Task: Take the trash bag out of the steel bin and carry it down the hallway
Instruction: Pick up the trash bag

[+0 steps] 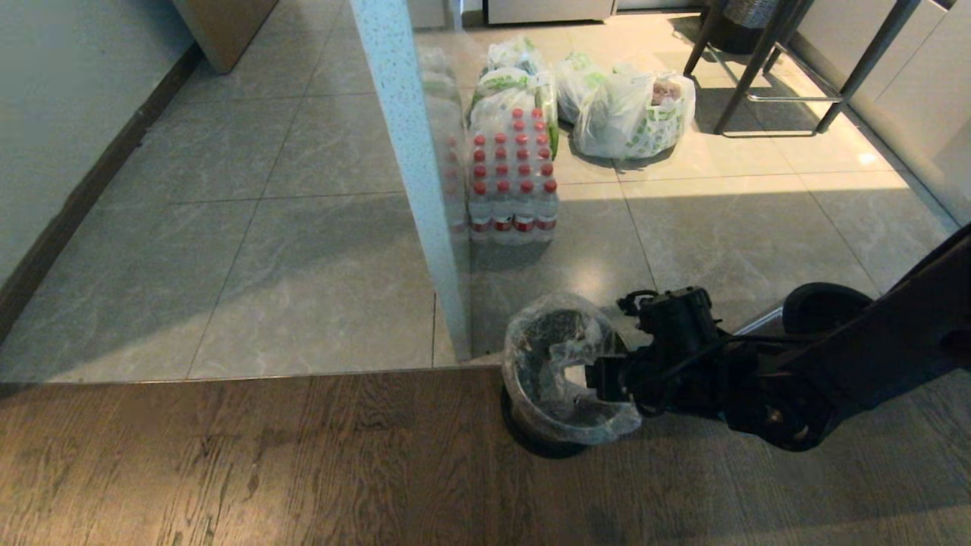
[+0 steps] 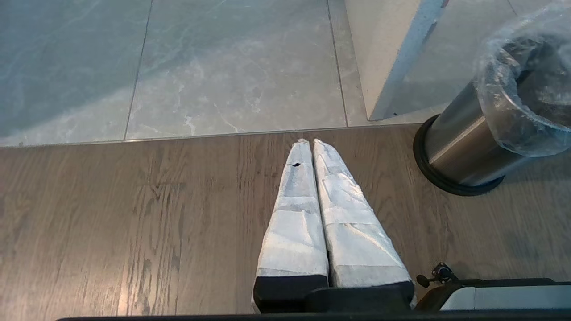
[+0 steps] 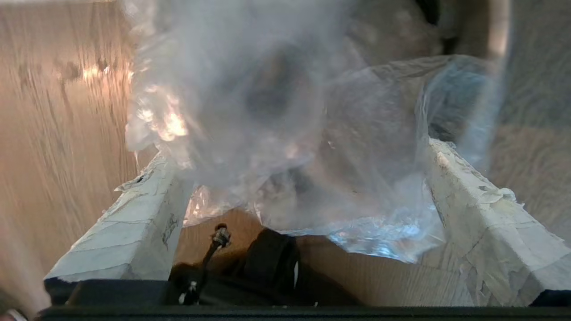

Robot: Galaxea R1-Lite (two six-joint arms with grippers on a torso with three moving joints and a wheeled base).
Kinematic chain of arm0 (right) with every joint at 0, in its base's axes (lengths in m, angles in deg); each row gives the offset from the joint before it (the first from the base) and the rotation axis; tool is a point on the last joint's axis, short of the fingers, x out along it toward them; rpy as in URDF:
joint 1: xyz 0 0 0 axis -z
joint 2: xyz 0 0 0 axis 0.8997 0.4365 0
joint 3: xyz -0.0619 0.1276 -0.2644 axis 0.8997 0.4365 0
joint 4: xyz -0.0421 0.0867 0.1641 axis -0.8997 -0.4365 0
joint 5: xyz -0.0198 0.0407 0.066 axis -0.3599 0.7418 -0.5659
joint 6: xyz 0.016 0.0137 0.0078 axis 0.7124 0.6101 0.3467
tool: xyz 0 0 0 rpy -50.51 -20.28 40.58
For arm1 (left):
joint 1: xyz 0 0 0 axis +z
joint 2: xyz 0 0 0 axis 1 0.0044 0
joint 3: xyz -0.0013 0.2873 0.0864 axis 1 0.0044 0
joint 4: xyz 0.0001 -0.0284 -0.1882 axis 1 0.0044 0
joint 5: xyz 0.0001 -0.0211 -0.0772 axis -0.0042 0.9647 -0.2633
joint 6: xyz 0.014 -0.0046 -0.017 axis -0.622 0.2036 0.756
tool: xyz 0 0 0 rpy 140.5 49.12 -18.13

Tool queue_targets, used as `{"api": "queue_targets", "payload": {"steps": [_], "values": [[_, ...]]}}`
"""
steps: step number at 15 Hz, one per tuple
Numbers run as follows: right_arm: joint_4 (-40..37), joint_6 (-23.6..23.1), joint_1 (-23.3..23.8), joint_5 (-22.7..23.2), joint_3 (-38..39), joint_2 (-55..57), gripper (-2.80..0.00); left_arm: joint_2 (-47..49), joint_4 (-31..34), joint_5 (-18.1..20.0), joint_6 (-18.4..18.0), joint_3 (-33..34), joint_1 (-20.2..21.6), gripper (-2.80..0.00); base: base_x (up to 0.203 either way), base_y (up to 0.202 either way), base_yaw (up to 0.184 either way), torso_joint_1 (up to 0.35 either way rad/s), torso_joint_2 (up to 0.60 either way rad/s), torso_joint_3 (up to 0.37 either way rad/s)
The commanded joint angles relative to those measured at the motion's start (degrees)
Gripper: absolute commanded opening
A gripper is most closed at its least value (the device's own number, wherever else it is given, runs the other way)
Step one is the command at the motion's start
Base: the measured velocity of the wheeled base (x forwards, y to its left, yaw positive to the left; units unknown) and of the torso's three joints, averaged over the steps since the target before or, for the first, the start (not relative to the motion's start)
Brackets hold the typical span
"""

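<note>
The steel bin (image 1: 542,449) stands on the wood floor at the edge of the tiles, its brushed side and black foot ring plain in the left wrist view (image 2: 459,147). The trash bag (image 1: 561,334), clear and crinkly, lines it and folds over the rim (image 2: 522,89). My right gripper (image 1: 588,377) is at the bin's right rim, open. In its wrist view the two white-wrapped fingers (image 3: 147,200) stand wide apart with the bag's plastic (image 3: 285,111) between them, untouched by either. My left gripper (image 2: 311,142) is shut and empty, parked above the wood floor left of the bin. The grey-tiled hallway (image 1: 227,227) runs ahead on the left.
A white speckled partition edge (image 1: 410,167) rises just behind the bin. Beyond it are a pack of red-capped water bottles (image 1: 512,182), white grocery bags with green print (image 1: 630,114) and dark stool legs (image 1: 781,68). A wall with dark baseboard (image 1: 83,189) runs along the left.
</note>
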Motion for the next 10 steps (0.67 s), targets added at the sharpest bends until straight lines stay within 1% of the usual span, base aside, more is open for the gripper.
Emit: {"api": "queue_targets", "payload": {"steps": [1, 6, 10], "values": [[-0.1, 0.0, -0.9, 0.1, -1.3, 2.1, 0.0, 0.0, 0.0, 0.0, 0.0, 0.1, 0.0, -2.8, 0.0, 0.0, 0.0, 0.0, 0.0, 0.0], [0.0, -0.1, -1.6, 0.2, -6.5, 7.0, 0.0, 0.0, 0.0, 0.0, 0.0, 0.0, 0.0, -2.8, 0.0, 0.0, 0.0, 0.0, 0.0, 0.0], [0.3, -0.1, -1.6, 0.9, -8.4, 9.3, 0.0, 0.0, 0.0, 0.0, 0.0, 0.1, 0.0, -2.8, 0.0, 0.0, 0.0, 0.0, 0.0, 0.0]]}}
